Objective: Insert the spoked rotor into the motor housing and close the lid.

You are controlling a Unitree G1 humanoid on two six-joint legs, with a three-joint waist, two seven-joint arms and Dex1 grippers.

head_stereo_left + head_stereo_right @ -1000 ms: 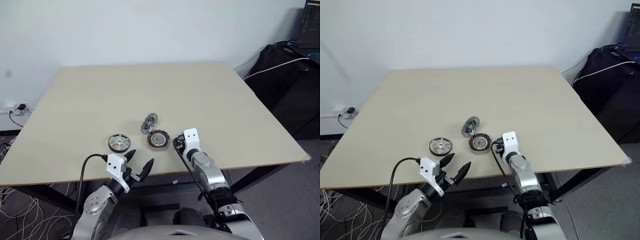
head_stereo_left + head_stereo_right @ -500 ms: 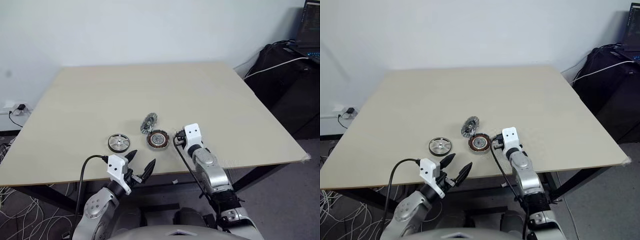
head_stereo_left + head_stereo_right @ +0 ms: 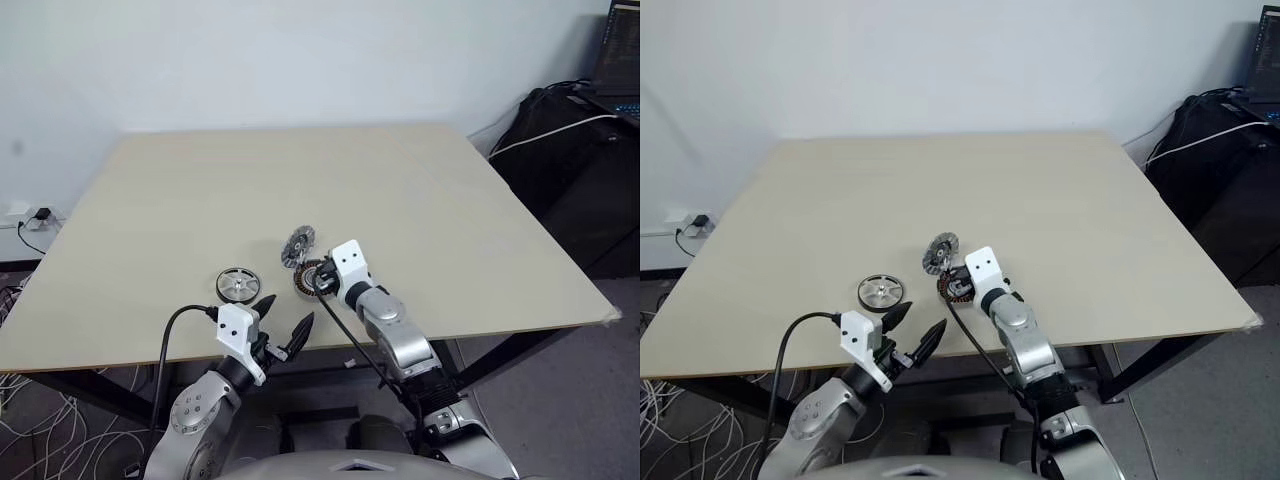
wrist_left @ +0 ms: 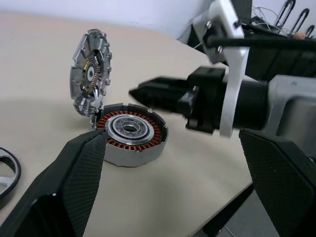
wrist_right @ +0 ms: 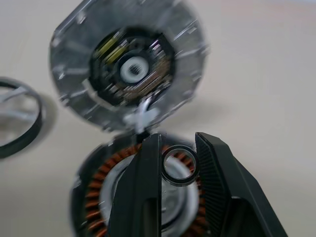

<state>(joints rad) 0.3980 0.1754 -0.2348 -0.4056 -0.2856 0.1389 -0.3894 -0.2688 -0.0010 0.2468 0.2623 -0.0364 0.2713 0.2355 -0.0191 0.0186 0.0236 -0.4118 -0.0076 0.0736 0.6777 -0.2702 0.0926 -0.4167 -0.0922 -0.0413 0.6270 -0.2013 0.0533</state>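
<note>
Right tool (image 5: 174, 165) pinches a small dark ring above the copper-wound round motor housing (image 4: 131, 139); I'd centre it first. Left tool (image 3: 283, 322) gapes empty.

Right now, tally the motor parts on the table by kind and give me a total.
Spoked rotor: 1
Motor housing with copper windings: 1
Lid, standing tilted up at the housing's edge: 1
Small ring between the right gripper's fingers, over the housing: 1
Total: 4

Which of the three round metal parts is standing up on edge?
The lid, the silver disc behind the copper-wound motor housing; that housing and the spoked rotor lie flat.
</note>
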